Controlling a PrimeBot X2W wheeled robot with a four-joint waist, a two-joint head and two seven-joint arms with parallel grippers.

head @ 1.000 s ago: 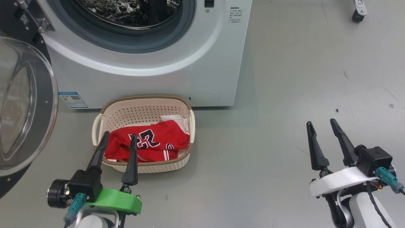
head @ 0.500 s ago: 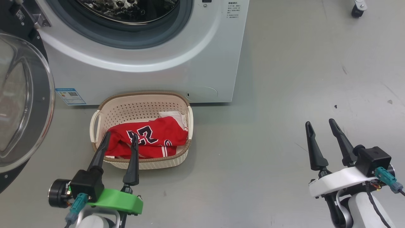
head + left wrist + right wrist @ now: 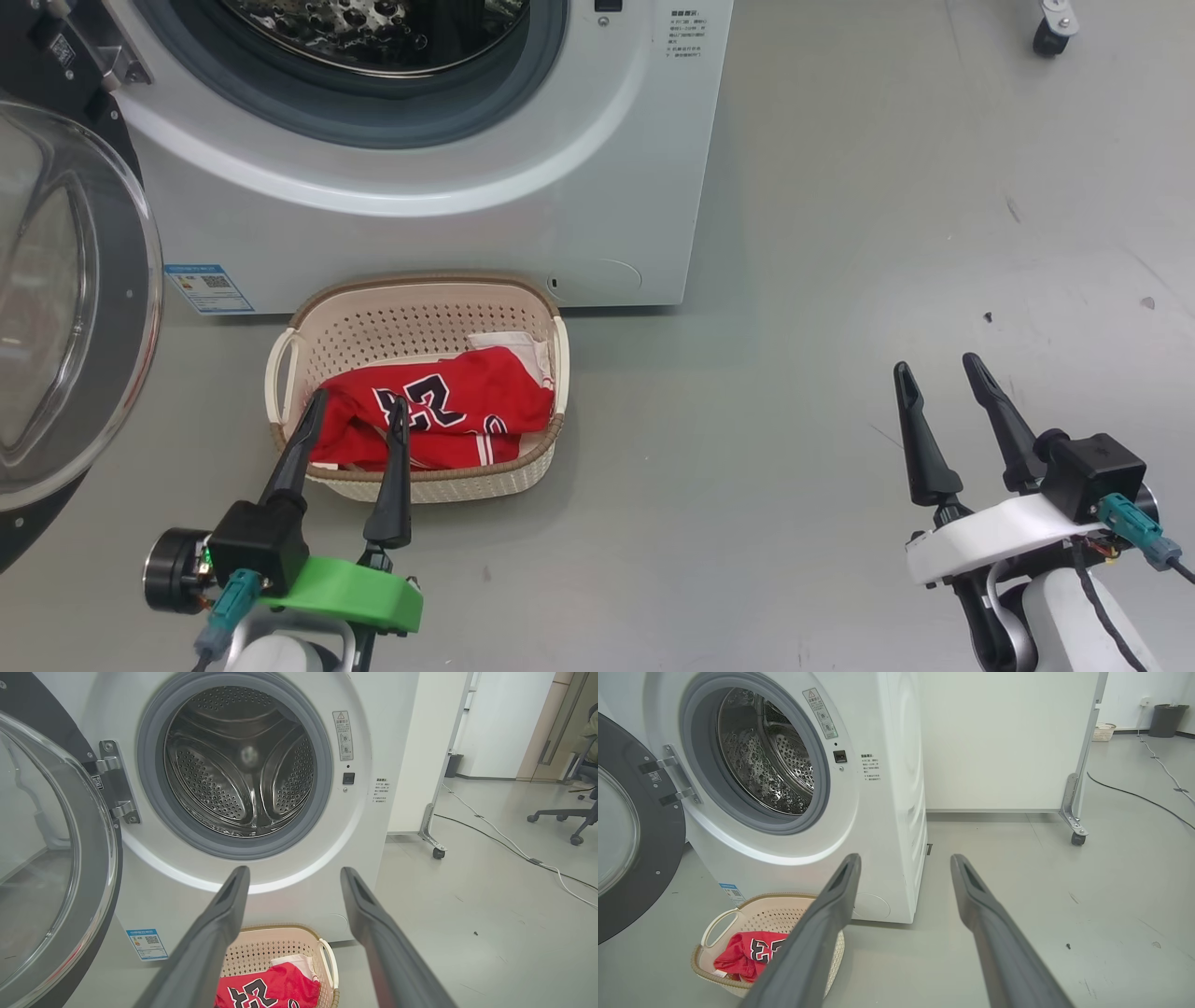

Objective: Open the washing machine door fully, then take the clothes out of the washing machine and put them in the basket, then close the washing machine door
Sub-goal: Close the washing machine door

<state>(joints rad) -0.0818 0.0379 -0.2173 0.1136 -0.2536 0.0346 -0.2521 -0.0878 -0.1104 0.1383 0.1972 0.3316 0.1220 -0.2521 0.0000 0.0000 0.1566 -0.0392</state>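
Note:
The white washing machine (image 3: 523, 177) stands with its door (image 3: 65, 308) swung wide to the left, hinged at the left (image 3: 114, 781). Its steel drum (image 3: 243, 770) holds no garments that I can see. On the floor before the machine sits the cream basket (image 3: 373, 322), holding the clothes (image 3: 448, 411): a red numbered jersey over a white piece. My left gripper (image 3: 355, 411) hangs open just above the basket's near rim, nothing between its fingers. Over bare floor to the right, my right gripper (image 3: 938, 373) is open and holds nothing.
A white partition on castors (image 3: 1073, 830) stands right of the machine. Cables (image 3: 514, 849) run across the grey floor toward an office chair (image 3: 579, 821). A small dark speck (image 3: 988, 317) lies ahead of the right gripper.
The head camera has shifted a little, so machine and basket sit slightly higher and further left in view. Both grippers stay open and hold their places.

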